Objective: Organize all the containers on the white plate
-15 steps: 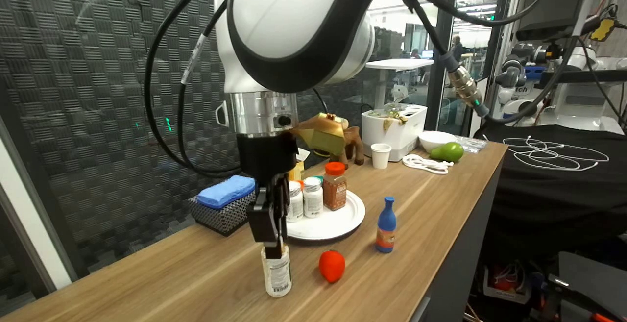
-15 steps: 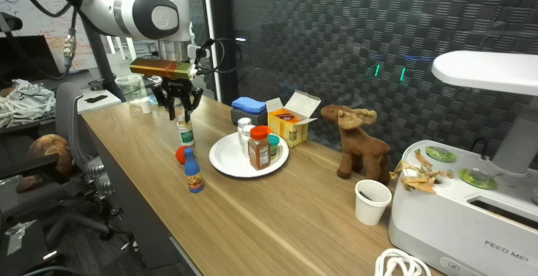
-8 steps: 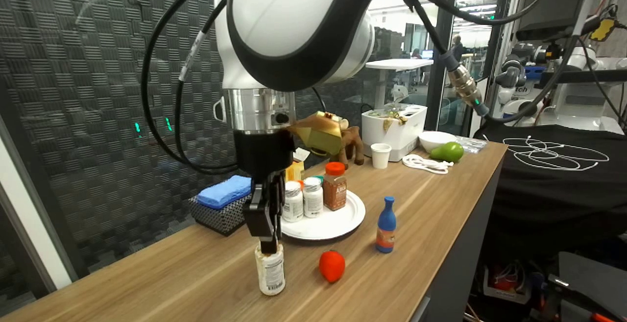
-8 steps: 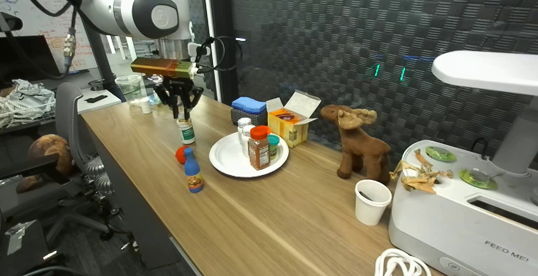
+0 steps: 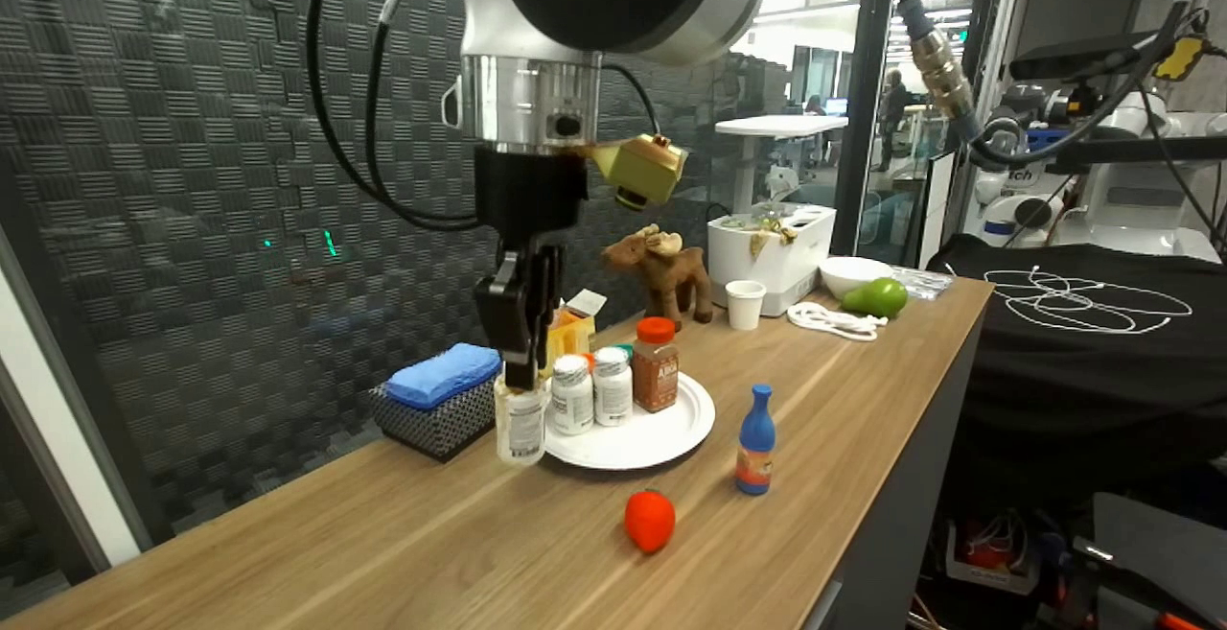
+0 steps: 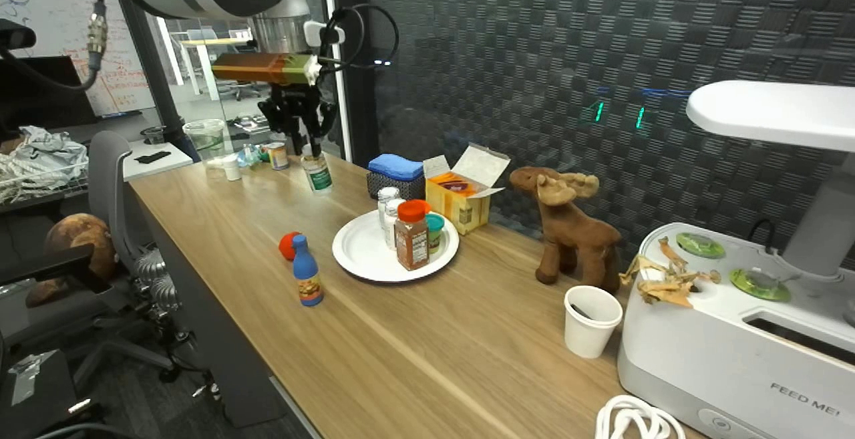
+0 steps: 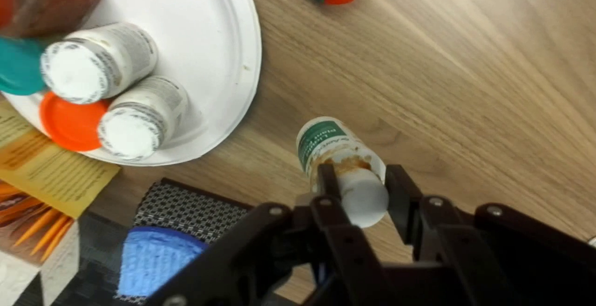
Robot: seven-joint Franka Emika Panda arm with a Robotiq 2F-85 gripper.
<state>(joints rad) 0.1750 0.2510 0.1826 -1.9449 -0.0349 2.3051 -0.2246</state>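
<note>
Wrist view: over the grained wooden tabletop (image 7: 465, 87), a carry to the white plate (image 7: 209, 40) is judged to be in hand. Up and left of the claw (image 7: 361, 173), that smooth, shallow-rimmed plate is seen; travel there, the slant corrected, then gentle lowering seem called for. On it, far from the claw, a square-sided, red-capped spice jar (image 7: 56, 5) is set. In the claw's jaws a green-labelled white bottle (image 7: 342, 157) is gripped aslant, its shoulder stained brown. Closer in, two cylindrical white-capped pill bottles (image 7: 102, 61) are stood.
</note>
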